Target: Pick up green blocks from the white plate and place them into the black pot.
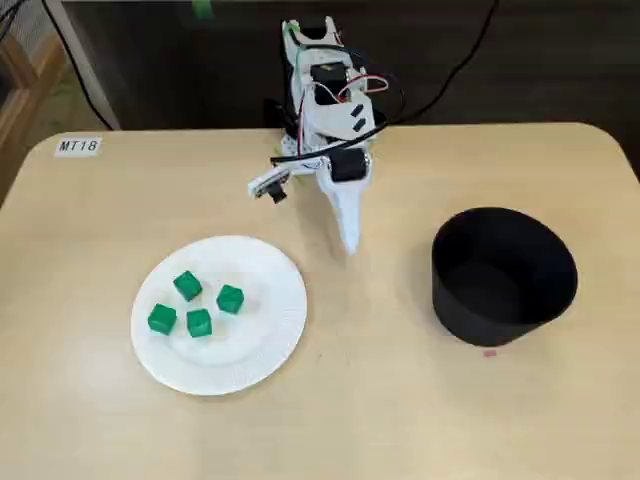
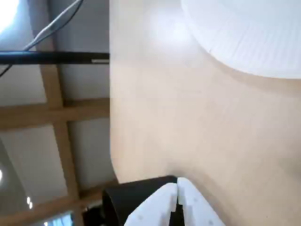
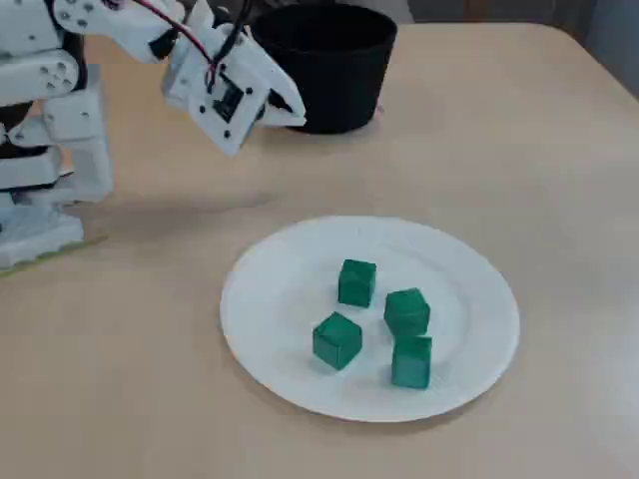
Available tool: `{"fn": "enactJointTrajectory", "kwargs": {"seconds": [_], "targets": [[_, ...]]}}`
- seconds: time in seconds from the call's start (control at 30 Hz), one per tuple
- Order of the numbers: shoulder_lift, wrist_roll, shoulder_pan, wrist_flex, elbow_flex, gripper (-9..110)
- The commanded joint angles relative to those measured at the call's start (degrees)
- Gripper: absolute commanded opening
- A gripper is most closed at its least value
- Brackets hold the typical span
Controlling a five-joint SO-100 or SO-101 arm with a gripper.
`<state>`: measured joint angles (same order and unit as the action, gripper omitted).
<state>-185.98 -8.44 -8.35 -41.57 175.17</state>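
Observation:
Several green blocks lie in a loose cluster on the white plate, which sits at the left of the table in a fixed view. The black pot stands apart on the right, its inside dark. My white gripper hangs shut and empty above bare table between plate and pot, clear of both. In the wrist view my gripper points at bare table beside the pot, and only the plate's ribbed rim shows at the top right.
The arm's base stands at the table's far edge in a fixed view. A label reading MT18 is stuck near the back left corner. Cables run behind the table.

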Motion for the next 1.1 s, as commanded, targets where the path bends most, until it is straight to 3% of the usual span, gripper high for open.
{"fn": "enactJointTrajectory", "kwargs": {"seconds": [0.0, 0.53, 0.63, 0.83, 1.07], "targets": [[5.0, 0.4, 11.5, -2.1, -3.8, 1], [5.5, 0.0, 11.9, -4.2, -6.9, -2], [12.7, -2.5, 12.0, -7.7, -16.3, -2], [44.6, -4.1, 12.4, -22.5, -50.3, -2], [61.4, 0.2, 25.4, -36.6, -67.7, -2]]}}
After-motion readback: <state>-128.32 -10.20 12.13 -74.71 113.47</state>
